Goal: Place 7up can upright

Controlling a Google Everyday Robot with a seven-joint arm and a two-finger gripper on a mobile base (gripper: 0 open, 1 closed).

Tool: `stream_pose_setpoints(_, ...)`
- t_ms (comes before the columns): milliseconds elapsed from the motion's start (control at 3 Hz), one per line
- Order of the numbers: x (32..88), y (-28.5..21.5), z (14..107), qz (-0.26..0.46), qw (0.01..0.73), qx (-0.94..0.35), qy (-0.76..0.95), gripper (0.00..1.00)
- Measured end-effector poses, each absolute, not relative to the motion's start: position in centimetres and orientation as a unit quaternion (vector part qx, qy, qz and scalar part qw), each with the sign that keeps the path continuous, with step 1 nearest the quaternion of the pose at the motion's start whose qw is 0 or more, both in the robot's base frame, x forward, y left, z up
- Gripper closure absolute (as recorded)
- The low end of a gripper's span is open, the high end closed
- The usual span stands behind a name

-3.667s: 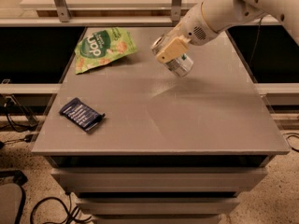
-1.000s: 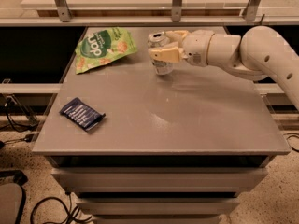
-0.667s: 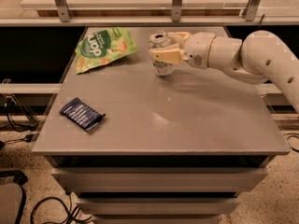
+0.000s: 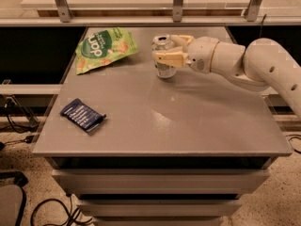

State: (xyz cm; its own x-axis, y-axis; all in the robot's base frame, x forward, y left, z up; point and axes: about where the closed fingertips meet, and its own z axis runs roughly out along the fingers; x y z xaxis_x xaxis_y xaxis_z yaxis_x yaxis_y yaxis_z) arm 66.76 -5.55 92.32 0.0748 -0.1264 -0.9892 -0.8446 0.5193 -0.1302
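— What do we meet first, nearest us?

— We see the front edge of the flat grey table top [image 4: 160, 131] with grey drawers [image 4: 160, 180] under it. On the top, at about 8 o'clock from its middle, lies a flat dark blue packet [image 4: 82, 115], well apart from everything else.

— And further in?

— At roughly 12 o'clock we find the small silver-white aluminium 7up can [image 4: 164, 71]. It stands upright with its shiny metal top facing up, and its base looks set on the table. The two-finger gripper [image 4: 164, 49] is right there, and its cream-coloured fingers [image 4: 170, 58] are loosely at the can's sides, one in front and one behind, letting go of its upper half.

— Where does the arm come from?

— We follow the white arm [image 4: 263, 65] off toward 3 o'clock, where it leaves the picture at the right edge.

— Anything beside the can?

— At 11 o'clock we see a crinkled green snack bag with white lettering [image 4: 103, 47], lying flat near the can but not touching it.

— And beyond?

— At the very back we make out grey metal posts [image 4: 178, 1] of a rail.
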Motion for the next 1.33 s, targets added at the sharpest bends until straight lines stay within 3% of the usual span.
stream_pose_setpoints(1000,66.68,-6.27,91.51,0.307,0.636,-0.37,0.604,0.12)
stream_pose_setpoints(1333,66.89,-6.39,91.78,0.309,0.634,-0.375,0.602,0.0)
